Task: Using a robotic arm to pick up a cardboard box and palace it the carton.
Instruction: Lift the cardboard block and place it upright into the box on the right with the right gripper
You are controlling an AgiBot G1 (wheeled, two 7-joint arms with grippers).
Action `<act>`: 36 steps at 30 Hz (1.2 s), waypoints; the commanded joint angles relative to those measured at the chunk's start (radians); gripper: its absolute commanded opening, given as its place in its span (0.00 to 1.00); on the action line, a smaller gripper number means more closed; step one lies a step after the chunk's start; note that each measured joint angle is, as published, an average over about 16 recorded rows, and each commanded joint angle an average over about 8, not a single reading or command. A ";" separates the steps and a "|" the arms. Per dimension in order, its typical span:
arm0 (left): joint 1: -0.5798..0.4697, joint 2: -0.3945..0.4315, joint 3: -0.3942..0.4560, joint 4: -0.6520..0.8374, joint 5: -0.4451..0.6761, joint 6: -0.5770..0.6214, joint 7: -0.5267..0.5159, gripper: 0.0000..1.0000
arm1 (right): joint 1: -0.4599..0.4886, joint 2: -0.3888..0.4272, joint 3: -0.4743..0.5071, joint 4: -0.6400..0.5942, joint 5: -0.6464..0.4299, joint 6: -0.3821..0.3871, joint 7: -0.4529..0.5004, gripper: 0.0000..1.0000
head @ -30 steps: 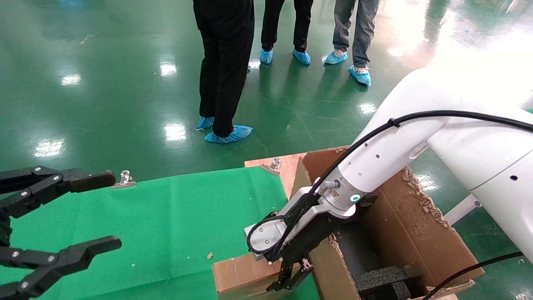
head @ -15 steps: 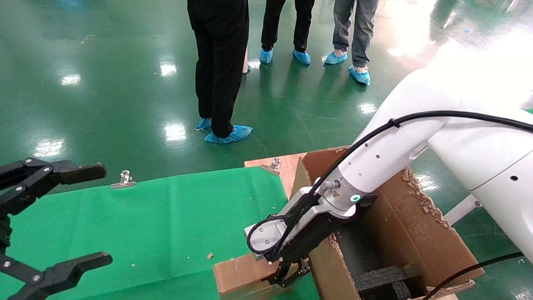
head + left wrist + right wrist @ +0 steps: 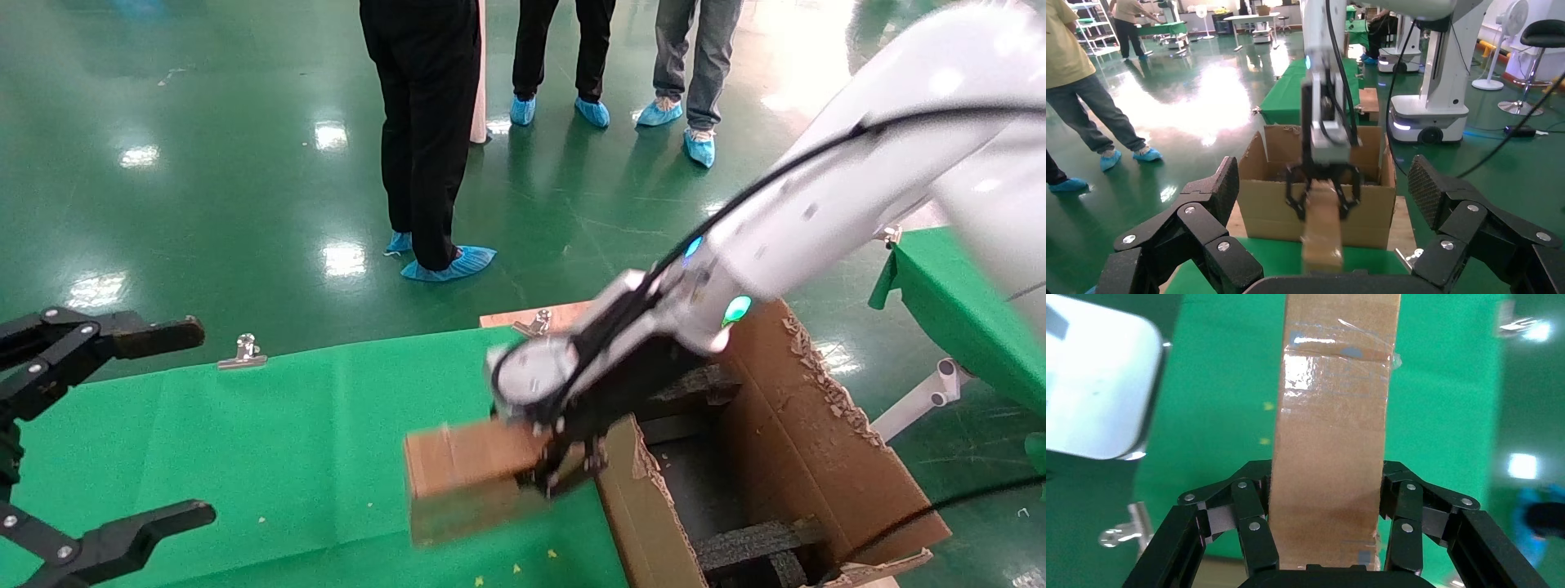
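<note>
The white robotic arm's right gripper (image 3: 568,465) is shut on the small brown cardboard box (image 3: 466,478) and holds it in the air above the green-covered table (image 3: 310,425), just left of the carton. In the right wrist view the box (image 3: 1333,416) fills the gap between the black fingers (image 3: 1251,530). The large carton (image 3: 809,457) stands open at the table's right end, with torn flaps and black foam (image 3: 752,543) inside. My left gripper (image 3: 200,423) hangs open over the table's left edge with nothing in it. From the left wrist the held box (image 3: 1321,229) shows in front of the carton (image 3: 1269,196).
Three people in blue shoe covers (image 3: 449,263) stand on the glossy green floor beyond the table. Metal clips (image 3: 243,351) pin the cloth at the far edge. A wooden board (image 3: 556,320) lies under the carton. Another green-covered table (image 3: 956,302) is at the right.
The right arm has lifted the cardboard box off the table, upward and away from me. The left gripper stayed in place and opened wider.
</note>
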 commanded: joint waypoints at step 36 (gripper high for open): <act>0.000 0.000 0.001 0.000 -0.001 0.000 0.001 1.00 | 0.631 0.360 -0.516 -0.126 0.133 -0.015 -0.096 0.00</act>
